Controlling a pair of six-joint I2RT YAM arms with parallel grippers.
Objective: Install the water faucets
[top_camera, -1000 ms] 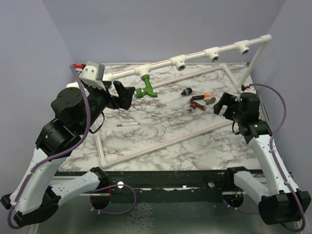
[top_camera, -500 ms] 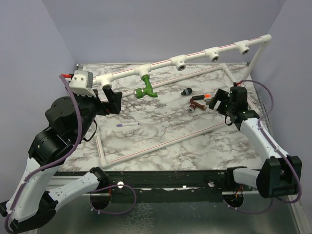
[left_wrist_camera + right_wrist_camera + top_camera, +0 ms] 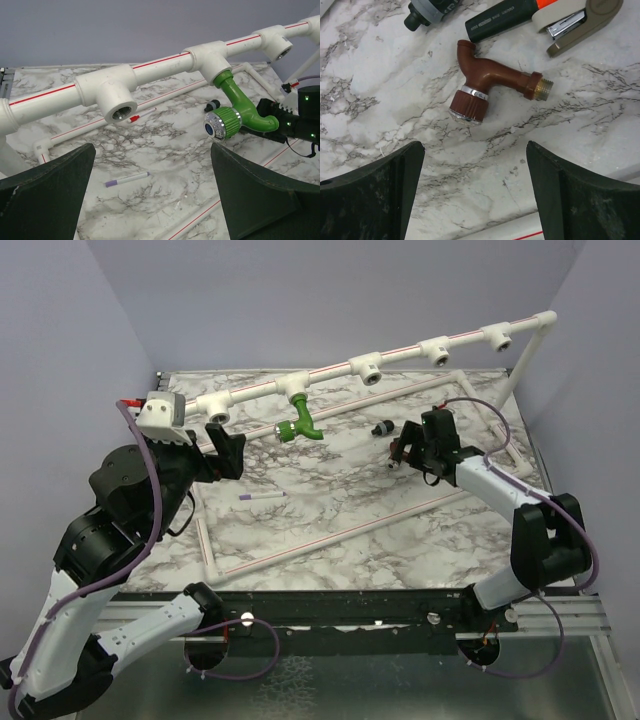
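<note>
The bright green faucet (image 3: 298, 424) hangs from a white T-fitting on the raised pipe, spout down; it also shows in the left wrist view (image 3: 235, 112). My left gripper (image 3: 227, 445) is open and empty, to the left of the green faucet and apart from it; its jaws frame table with a purple-tipped stick on it. The reddish-brown faucet (image 3: 401, 454) with a silvery end lies flat on the marble table (image 3: 490, 82). My right gripper (image 3: 417, 443) is open and empty, just above that faucet and not touching it (image 3: 475, 150).
A white pipe rail (image 3: 400, 352) carries several open T-fittings (image 3: 116, 97). A white pipe frame (image 3: 300, 548) lies on the table. A purple-tipped stick (image 3: 262, 496), a black nozzle (image 3: 427, 11), a dark orange-tipped tool (image 3: 520, 17) and a tan clip tool (image 3: 580, 20) lie around.
My right arm has swung left and forward, now over the reddish-brown faucet. My left gripper has drawn back left, away from the green faucet.
</note>
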